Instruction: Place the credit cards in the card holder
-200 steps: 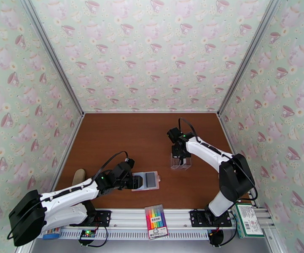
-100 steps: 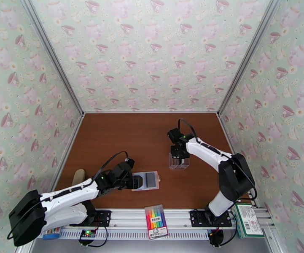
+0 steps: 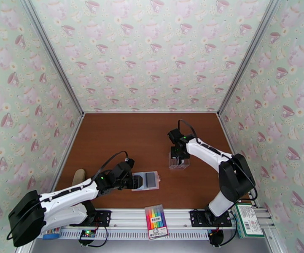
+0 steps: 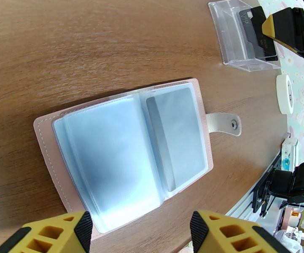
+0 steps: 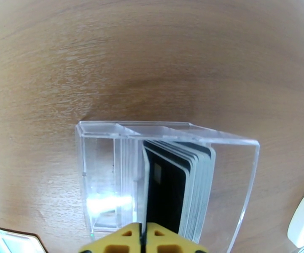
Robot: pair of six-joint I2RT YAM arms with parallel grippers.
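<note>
Card holder [image 4: 126, 152]: pink, lying open and flat, cloudy sleeves up, a grey card [image 4: 179, 135] in one sleeve. Left gripper [image 4: 139, 235] is spread wide over one edge, holding nothing. Credit cards [image 5: 168, 195] stand upright in a clear box [image 5: 101, 173]. Right gripper [image 5: 143, 239] is closed at their top edge; whether it has a card cannot be told.

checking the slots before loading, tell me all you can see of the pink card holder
The pink card holder lies open and flat on the wooden table, leather-like cover with a stitched edge, cloudy plastic sleeves inside. One sleeve holds a grey card; the snap tab sticks out sideways. The open left claw hovers at its edge.
</note>
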